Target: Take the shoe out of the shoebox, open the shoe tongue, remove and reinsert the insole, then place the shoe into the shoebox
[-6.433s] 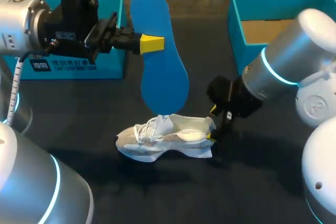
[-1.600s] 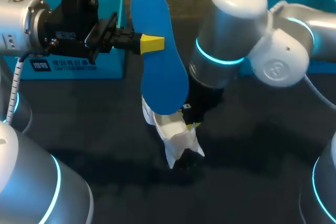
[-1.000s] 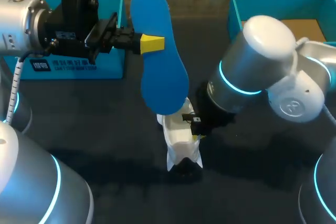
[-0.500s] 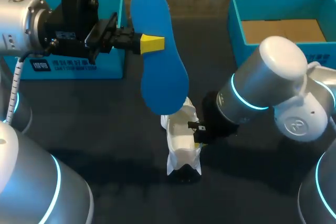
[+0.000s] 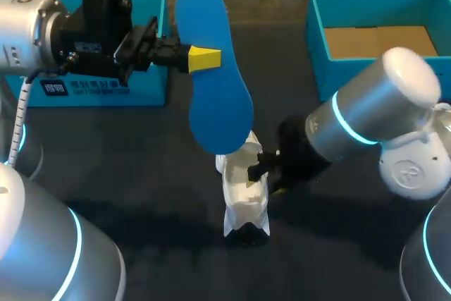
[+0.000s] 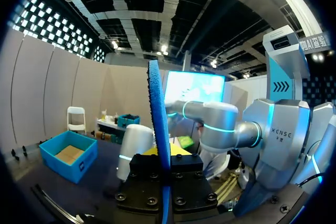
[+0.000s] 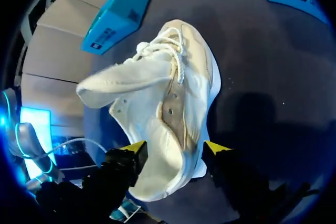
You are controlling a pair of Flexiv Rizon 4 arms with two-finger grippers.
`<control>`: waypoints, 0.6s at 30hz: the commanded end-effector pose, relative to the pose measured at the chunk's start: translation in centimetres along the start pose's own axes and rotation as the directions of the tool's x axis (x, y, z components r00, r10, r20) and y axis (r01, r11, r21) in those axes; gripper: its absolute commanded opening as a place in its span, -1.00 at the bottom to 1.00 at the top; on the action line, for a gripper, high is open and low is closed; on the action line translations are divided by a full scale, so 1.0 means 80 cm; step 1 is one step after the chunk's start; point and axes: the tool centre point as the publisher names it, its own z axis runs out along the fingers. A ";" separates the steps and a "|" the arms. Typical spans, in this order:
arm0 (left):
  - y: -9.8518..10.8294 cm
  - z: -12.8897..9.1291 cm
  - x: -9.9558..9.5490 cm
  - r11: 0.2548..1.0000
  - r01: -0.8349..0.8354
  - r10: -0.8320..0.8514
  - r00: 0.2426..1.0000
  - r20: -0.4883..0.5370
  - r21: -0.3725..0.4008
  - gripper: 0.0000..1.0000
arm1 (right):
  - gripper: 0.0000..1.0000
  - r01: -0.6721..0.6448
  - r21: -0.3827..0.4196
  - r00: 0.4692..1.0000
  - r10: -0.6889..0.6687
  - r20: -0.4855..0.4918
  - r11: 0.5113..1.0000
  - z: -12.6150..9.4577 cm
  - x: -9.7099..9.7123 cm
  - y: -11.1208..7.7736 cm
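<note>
Blue foam insole (image 5: 215, 96) hangs clamped in the left gripper (image 5: 206, 58), seemingly ready for reinsertion; at its six o'clock the right gripper (image 7: 175, 150) opens at the heel of the white fabric sneaker (image 5: 243, 195), releasing it.

This looks like a robotics lab or demonstration bench. A bulky silver left robot arm (image 5: 28, 26) and a silver right robot arm (image 5: 373, 114), both ringed with glowing cyan bands, hang over a dark matte surface (image 5: 127, 174). On it sit an open turquoise cardboard box (image 5: 318, 40) and a second turquoise box (image 5: 148, 89).
</note>
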 end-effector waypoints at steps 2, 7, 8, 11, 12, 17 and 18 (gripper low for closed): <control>0.001 0.002 -0.001 1.000 -0.001 0.001 1.000 -0.001 0.003 -1.00 | 1.00 0.004 0.029 0.995 -0.001 -0.097 1.000 -0.046 -0.017 -0.004; 0.001 0.002 -0.001 1.000 -0.001 0.001 1.000 -0.001 0.003 -1.00 | 1.00 0.004 0.029 0.995 -0.001 -0.097 1.000 -0.046 -0.017 -0.004; 0.001 0.002 -0.001 1.000 -0.001 0.001 1.000 -0.001 0.003 -1.00 | 1.00 0.004 0.029 0.995 -0.001 -0.097 1.000 -0.046 -0.017 -0.004; 0.001 0.002 -0.001 1.000 -0.001 0.001 1.000 -0.001 0.003 -1.00 | 1.00 0.004 0.029 0.995 -0.001 -0.097 1.000 -0.046 -0.017 -0.004; 0.001 0.002 -0.001 1.000 -0.001 0.001 1.000 -0.001 0.003 -1.00 | 1.00 0.004 0.029 0.995 -0.001 -0.097 1.000 -0.046 -0.017 -0.004; 0.001 0.002 -0.001 1.000 -0.001 0.001 1.000 -0.001 0.003 -1.00 | 1.00 -0.019 -0.073 0.978 0.004 -0.207 0.997 -0.082 -0.015 0.008; 0.001 0.002 -0.001 1.000 -0.001 0.001 1.000 -0.001 0.003 -1.00 | 1.00 -0.027 -0.071 0.975 0.011 -0.223 0.997 -0.087 -0.016 0.010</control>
